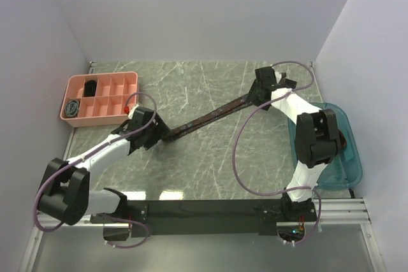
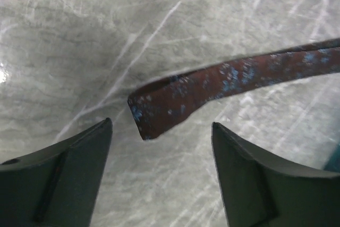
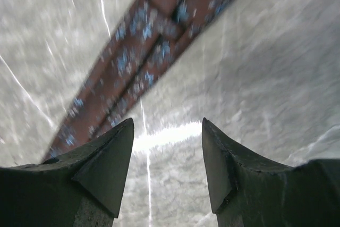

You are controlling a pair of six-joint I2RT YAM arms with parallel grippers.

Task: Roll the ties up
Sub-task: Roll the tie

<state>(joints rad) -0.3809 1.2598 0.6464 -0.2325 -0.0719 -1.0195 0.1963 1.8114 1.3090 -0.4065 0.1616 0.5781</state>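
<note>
A maroon patterned tie (image 1: 204,119) lies stretched flat on the marbled table (image 1: 210,164), running slantwise from one gripper to the other. The left gripper (image 2: 161,125) hovers with its jaws spread wide and holds nothing; the tie's narrow folded end sits just ahead of the gap, slightly toward its left finger. The right gripper (image 3: 167,122), its jaws part open and holding nothing, hangs over the other end, where the cloth runs ahead and off to its left as two bands side by side; whether that is a fold or a seam cannot be told.

Well off to the left gripper's left, a pink divided tray (image 1: 102,76) holds a black coil (image 1: 91,86) and a grey-blue coil (image 1: 72,107).

The fabric looks light, limp and thin, likely to slide on the smooth top and buckle if pushed. The narrow end looks the best hold: pinched flat across its width, close to the tip, so a tight first turn can form.
</note>
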